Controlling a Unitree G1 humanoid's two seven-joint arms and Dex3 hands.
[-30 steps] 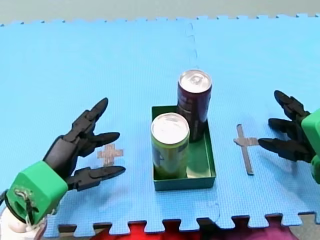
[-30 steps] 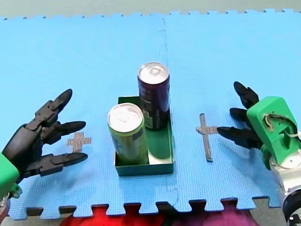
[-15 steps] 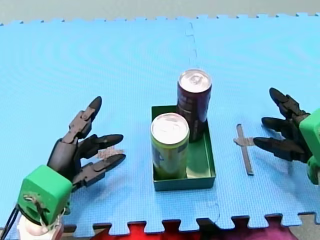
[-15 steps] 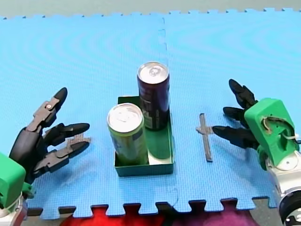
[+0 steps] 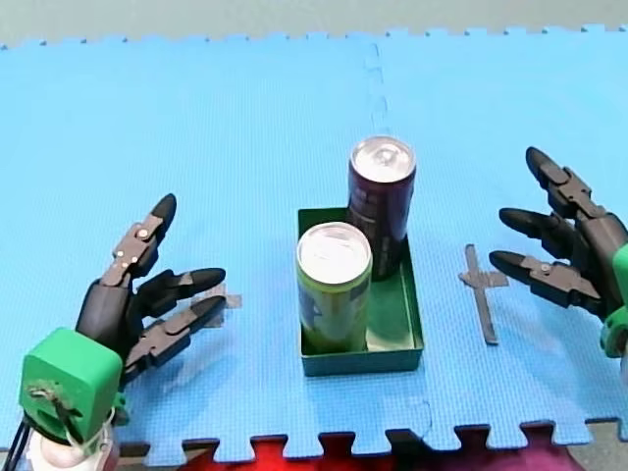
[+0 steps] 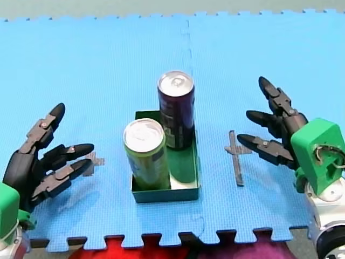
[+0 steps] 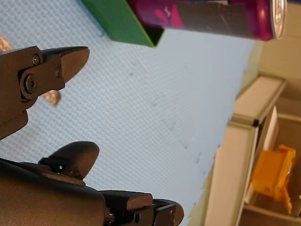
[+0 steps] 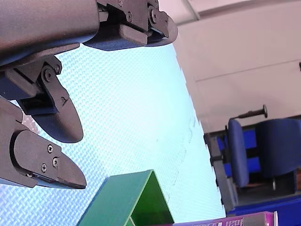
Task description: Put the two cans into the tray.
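Both cans stand upright inside the green tray point(image 5: 413, 324), which sits on the blue foam mat point(image 5: 196, 118) between the two hands. The left robot hand point(image 5: 137, 304) holds nothing and is unclenched; the tray lies well to its right. The green can point(image 5: 334, 285) occupies the tray's near end, and the purple can point(image 5: 381, 201) stands just behind it at the far end. The right robot hand point(image 5: 559, 257) is likewise empty and unclenched, with the tray off to its left. A grey tape strip point(image 5: 481, 306) lies on the mat between that hand and the tray. Another tape mark point(image 5: 224, 299) shows by the left hand's fingertips.
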